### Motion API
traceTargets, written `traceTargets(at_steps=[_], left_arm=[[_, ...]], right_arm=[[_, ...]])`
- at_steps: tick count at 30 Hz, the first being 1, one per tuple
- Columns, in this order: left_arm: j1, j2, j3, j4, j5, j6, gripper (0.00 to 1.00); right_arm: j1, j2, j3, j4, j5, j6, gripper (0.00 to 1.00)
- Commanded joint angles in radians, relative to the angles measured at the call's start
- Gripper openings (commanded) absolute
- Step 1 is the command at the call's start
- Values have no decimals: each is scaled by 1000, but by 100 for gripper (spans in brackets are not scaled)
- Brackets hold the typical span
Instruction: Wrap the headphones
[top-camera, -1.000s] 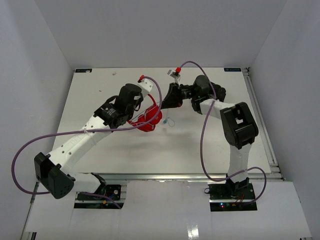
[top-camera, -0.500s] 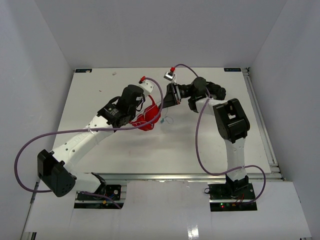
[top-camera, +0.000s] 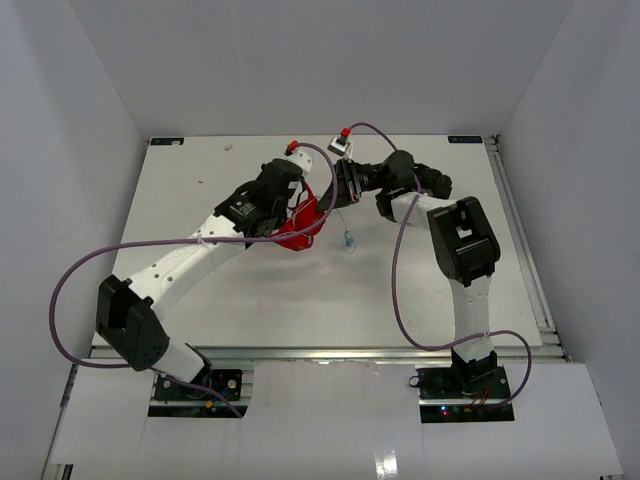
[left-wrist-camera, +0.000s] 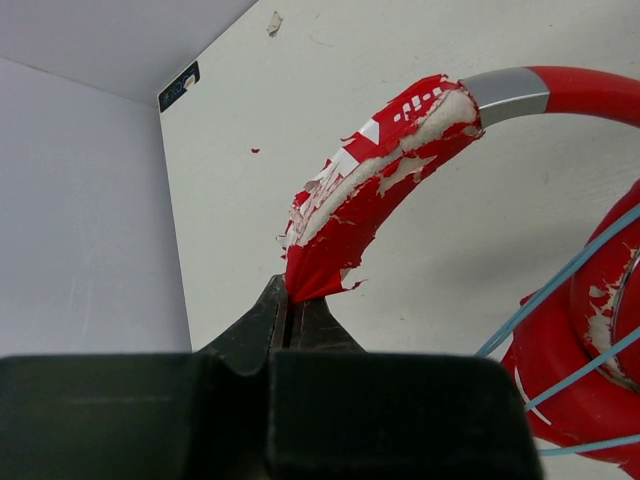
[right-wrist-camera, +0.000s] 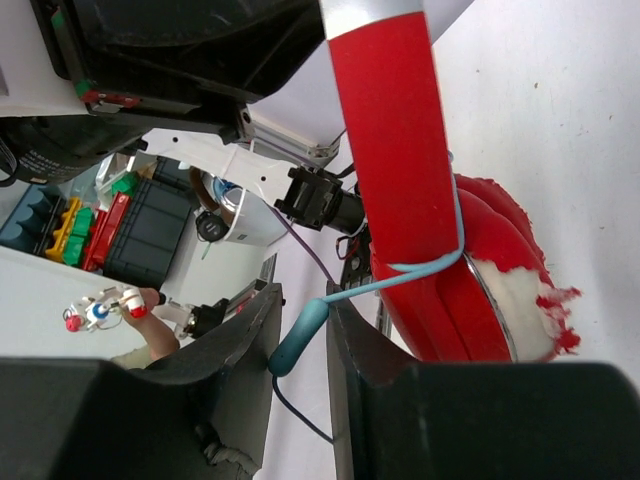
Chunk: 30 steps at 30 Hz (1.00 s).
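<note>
The red headphones (top-camera: 300, 225) hang near the middle of the table, a thin pale blue cable (left-wrist-camera: 560, 290) wound over the earcup (left-wrist-camera: 580, 370). My left gripper (left-wrist-camera: 290, 305) is shut on the torn red padding of the headband (left-wrist-camera: 380, 170). My right gripper (right-wrist-camera: 300, 310) is just right of the headphones, its jaws apart. The cable's teal plug (right-wrist-camera: 300, 335) slants loosely between the fingers (right-wrist-camera: 240, 340), and the cable loops once round the headband (right-wrist-camera: 390, 130). In the top view the cable's end (top-camera: 348, 240) dangles below the right gripper (top-camera: 335, 195).
The white table (top-camera: 200, 170) is walled by white panels at the back and both sides. Purple wrist cables (top-camera: 400, 280) arc off each arm. A metal rail (top-camera: 520, 230) runs along the table's right edge.
My right gripper's jaws have parted from the cable plug, and the cable's end has dropped lower. The left arm has carried the headphones a little farther back and to the right.
</note>
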Motion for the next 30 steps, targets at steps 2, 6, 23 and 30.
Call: traceTargets(at_steps=[2, 6, 23, 30], left_arm=[[34, 48, 90, -46, -67, -147, 0], [89, 84, 170, -136, 14, -284, 0], [166, 53, 184, -133, 267, -502, 0], [197, -15, 164, -107, 257, -576, 0]], right_arm=[[12, -83, 26, 589, 12, 27, 31], [20, -85, 30, 589, 31, 40, 31], [77, -30, 86, 587, 88, 39, 31], [91, -7, 48, 587, 104, 12, 28]])
